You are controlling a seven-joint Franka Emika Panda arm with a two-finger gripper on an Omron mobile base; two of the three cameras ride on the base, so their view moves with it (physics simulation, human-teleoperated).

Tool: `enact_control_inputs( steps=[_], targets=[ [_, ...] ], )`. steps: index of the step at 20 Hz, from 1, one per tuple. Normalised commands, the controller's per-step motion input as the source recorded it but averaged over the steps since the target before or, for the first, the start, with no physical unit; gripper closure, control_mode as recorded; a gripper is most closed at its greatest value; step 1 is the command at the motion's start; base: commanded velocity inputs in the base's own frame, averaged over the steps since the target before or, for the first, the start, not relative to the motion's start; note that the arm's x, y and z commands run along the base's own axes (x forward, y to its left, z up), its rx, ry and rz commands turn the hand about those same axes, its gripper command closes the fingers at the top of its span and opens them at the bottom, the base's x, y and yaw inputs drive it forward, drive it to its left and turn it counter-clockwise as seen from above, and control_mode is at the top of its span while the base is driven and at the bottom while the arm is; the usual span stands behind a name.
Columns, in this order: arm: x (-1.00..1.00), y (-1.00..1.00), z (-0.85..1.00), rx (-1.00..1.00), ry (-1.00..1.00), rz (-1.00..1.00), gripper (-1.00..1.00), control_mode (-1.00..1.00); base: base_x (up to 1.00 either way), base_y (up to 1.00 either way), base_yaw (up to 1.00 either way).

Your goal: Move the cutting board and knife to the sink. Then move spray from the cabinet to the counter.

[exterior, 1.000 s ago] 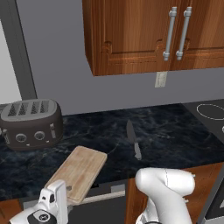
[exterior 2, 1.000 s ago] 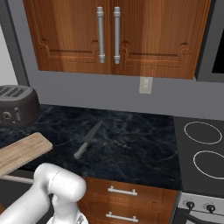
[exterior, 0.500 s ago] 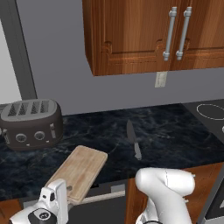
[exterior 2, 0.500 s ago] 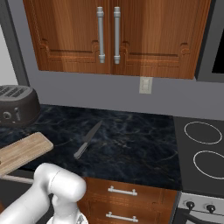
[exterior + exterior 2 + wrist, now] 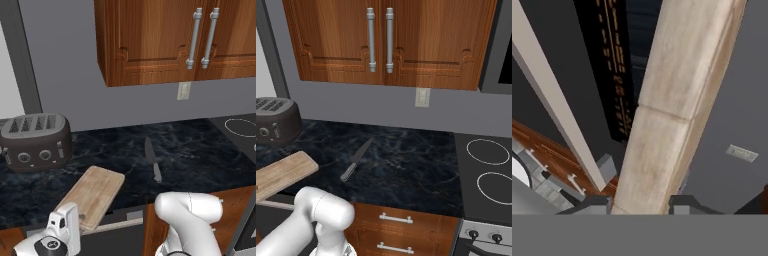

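The pincer (image 5: 640,204) has its tips against both faces of the board (image 5: 94,194), which overhangs the surface (image 5: 200,150). Gripped by one end, it could tilt and slip out.

A flat grey wall (image 5: 75,65) runs behind the worktop, with a pale outlet plate (image 5: 422,97) set in it. A dark toaster (image 5: 35,141) stands at the left, a black stovetop (image 5: 488,175) with white ring marks at the right, and drawers with silver pulls (image 5: 396,218) below
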Motion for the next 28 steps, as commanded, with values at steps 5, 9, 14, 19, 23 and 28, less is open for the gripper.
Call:
enact_control_inputs(
  steps=[5,9,14,19,23,28],
  targets=[
    [-0.08,-0.15,0.32,-0.01,0.0,0.0,1.0,-1.0,0.0,0.0,0.0],
    [-0.19,-0.1,0.41,-0.03,0.0,0.0,1.0,-1.0,0.0,0.0,0.0],
    [-0.23,-0.15,0.44,-0.05,0.0,0.0,1.0,-1.0,0.0,0.0,0.0],
    [-0.12,-0.23,0.39,-0.07,0.0,0.0,1.0,-1.0,0.0,0.0,0.0],
    [-0.04,-0.26,0.34,-0.06,-0.02,0.0,1.0,-1.0,0.0,0.0,0.0],
    [0.0,-0.24,0.29,-0.03,-0.1,0.02,1.0,-1.0,0.0,0.0,0.0]
  ],
)
